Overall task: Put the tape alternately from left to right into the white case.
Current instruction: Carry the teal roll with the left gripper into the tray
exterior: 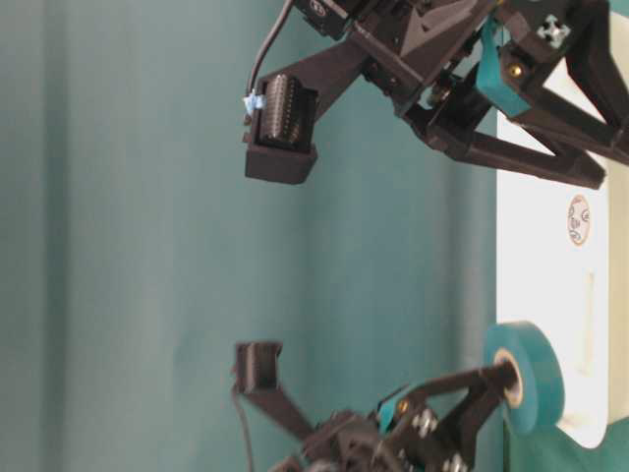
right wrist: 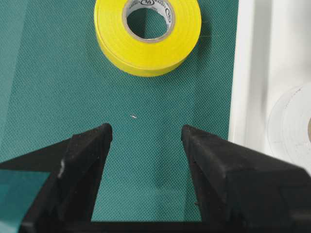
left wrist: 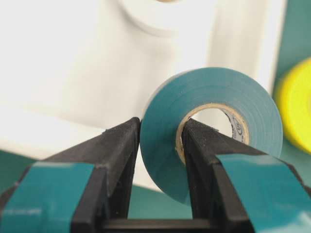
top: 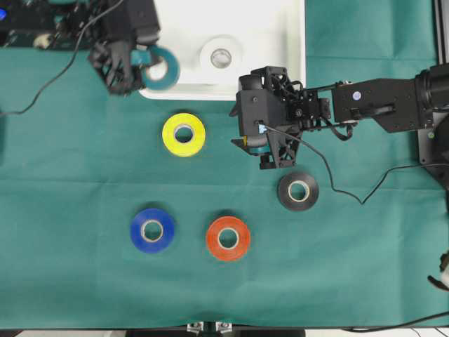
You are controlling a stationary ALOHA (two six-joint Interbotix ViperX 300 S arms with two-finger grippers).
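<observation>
Overhead, the left end effector [top: 145, 67] grips the teal roll [top: 163, 69] through its core, at the white case's [top: 280, 42] near rim. Inside lies the white roll [top: 221, 55]. Right end effector [right wrist: 146, 141] hangs wide, empty. Yellow [top: 184, 134], black [top: 298, 191], blue [top: 152, 229] and orange-red [top: 228, 238] rolls dot the tabletop [top: 84, 182].
</observation>
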